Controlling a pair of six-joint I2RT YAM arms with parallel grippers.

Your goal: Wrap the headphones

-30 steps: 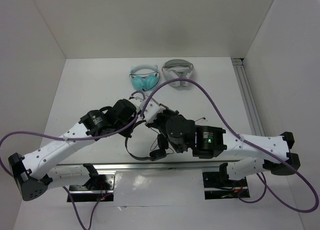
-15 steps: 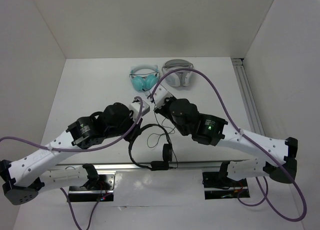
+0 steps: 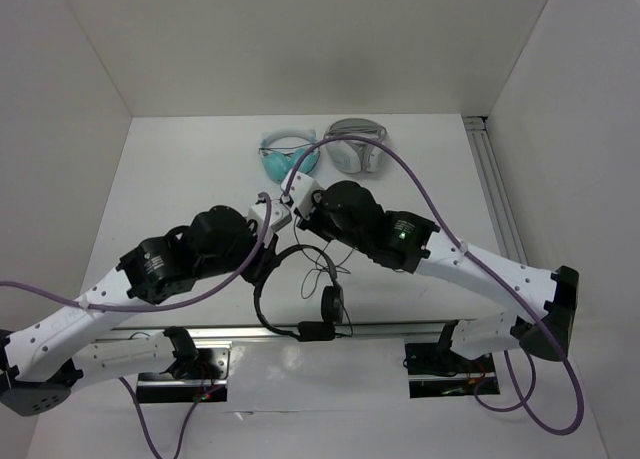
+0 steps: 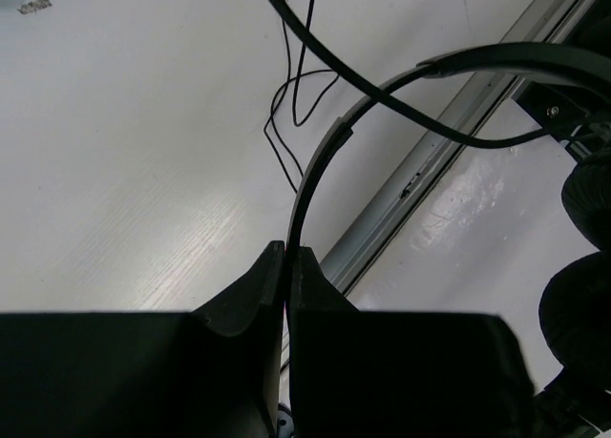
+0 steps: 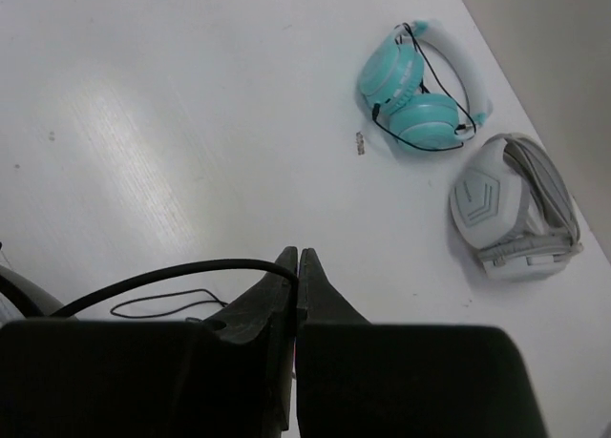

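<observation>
The black headphones (image 3: 262, 301) hang near the front rail, their headband pinched in my left gripper (image 3: 267, 267). In the left wrist view the left gripper (image 4: 288, 253) is shut on the thin headband (image 4: 382, 87), with the earpads (image 4: 584, 266) at the right edge and the cable (image 4: 294, 104) looped on the table. In the top view the earpads (image 3: 331, 304) sit low by the rail. My right gripper (image 3: 301, 222) is just behind the headband. In the right wrist view it (image 5: 298, 259) is shut on the thin black cable (image 5: 162, 278).
Teal headphones (image 3: 288, 157) and white-grey headphones (image 3: 357, 149) lie at the back of the table; they also show in the right wrist view, teal (image 5: 412, 96) and white-grey (image 5: 511, 207). A metal rail (image 3: 400, 329) runs along the front edge. White walls stand on both sides.
My right arm has moved down. My left arm has moved up.
</observation>
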